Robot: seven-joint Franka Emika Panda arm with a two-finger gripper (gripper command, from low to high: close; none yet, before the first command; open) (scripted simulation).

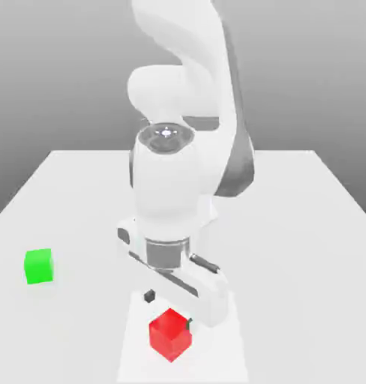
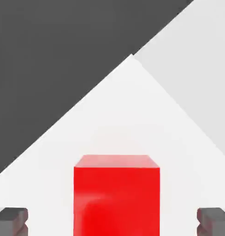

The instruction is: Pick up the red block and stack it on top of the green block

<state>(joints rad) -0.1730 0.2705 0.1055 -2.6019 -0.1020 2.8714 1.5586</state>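
Gripper is spread wide, hanging right over the red block, not gripping it. Hand view has the fingertips flanking the block with clear gaps. Exterior view has the green block sitting well off to its left on the table.

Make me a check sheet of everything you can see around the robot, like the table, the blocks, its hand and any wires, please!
Surface: white table, flat, with a bare grey backdrop behind it.
Job's things: red block sits on the table near the front edge; green block sits apart from it, toward the exterior view's left. Nothing is stacked yet.
Clutter: nothing seen.
Grippers: gripper is open, low over the red block; in the hand view the fingertips stand on either side of the block with gaps, not touching it.
Cables: nothing seen.
Surroundings: the white arm rises from the middle of the table.
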